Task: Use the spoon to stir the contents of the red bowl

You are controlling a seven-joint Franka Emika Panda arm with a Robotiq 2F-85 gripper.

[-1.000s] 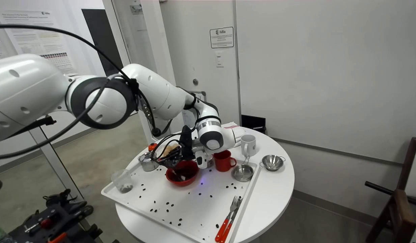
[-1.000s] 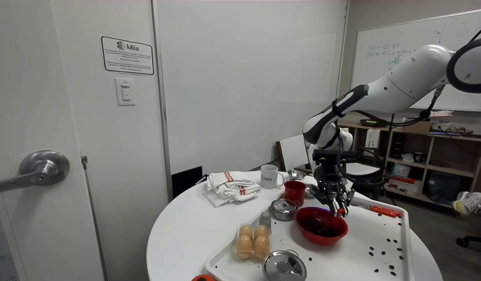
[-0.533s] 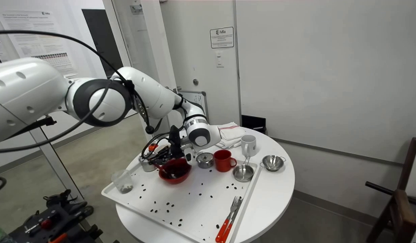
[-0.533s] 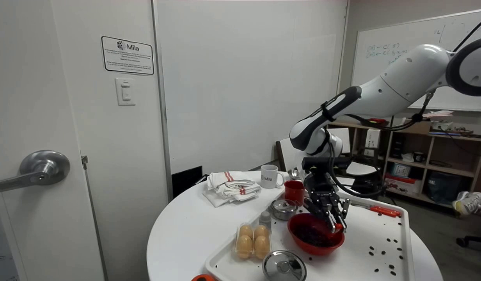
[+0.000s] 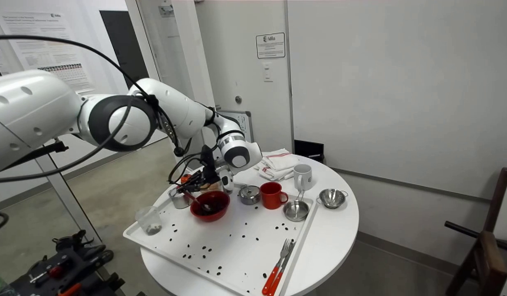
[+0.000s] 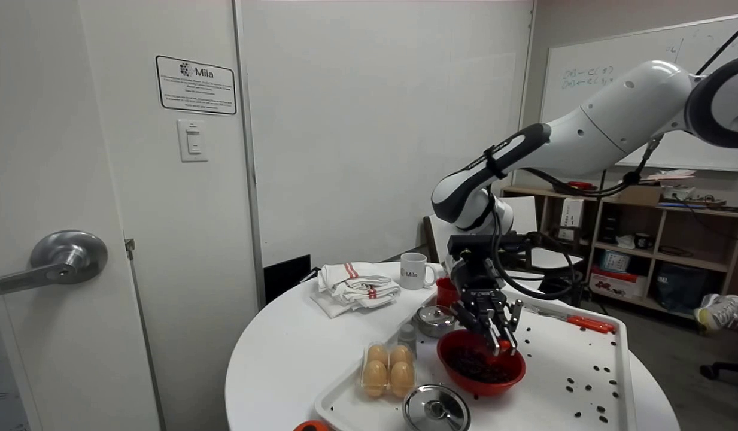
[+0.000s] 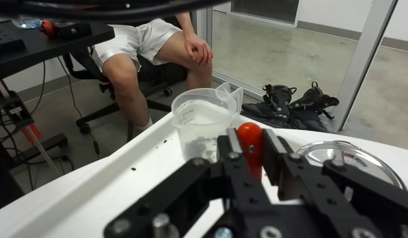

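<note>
Dark bean-like bits fill the bottom of the red bowl (image 5: pixel 210 216), which sits on a white tray (image 5: pixel 232 263) in both exterior views. My gripper (image 6: pixel 504 347) is at the bowl's rim, its fingers closed around the red-orange handle of the spoon (image 7: pixel 250 134). In an exterior view the spoon's silver head (image 5: pixel 206 208) rests among the dark bits, and its handle slants up over the rim to my fingers. The bowl lies outside the wrist view. Part of the handle is hidden between the fingers.
A clear measuring cup (image 7: pixel 204 115) and a silver lid (image 7: pixel 346 162) stand close to the gripper. Around the bowl are an egg carton (image 6: pixel 388 374), a lidded pot (image 5: pixel 249 195) and a red mug (image 5: pixel 272 196). Fork and knife (image 5: pixel 278 267) lie near the tray's edge; loose beans are scattered.
The arm and spoon have moved left in both exterior views, and the red bowl has slid a little the same way. The spoon stays gripped, its head in the bowl.
</note>
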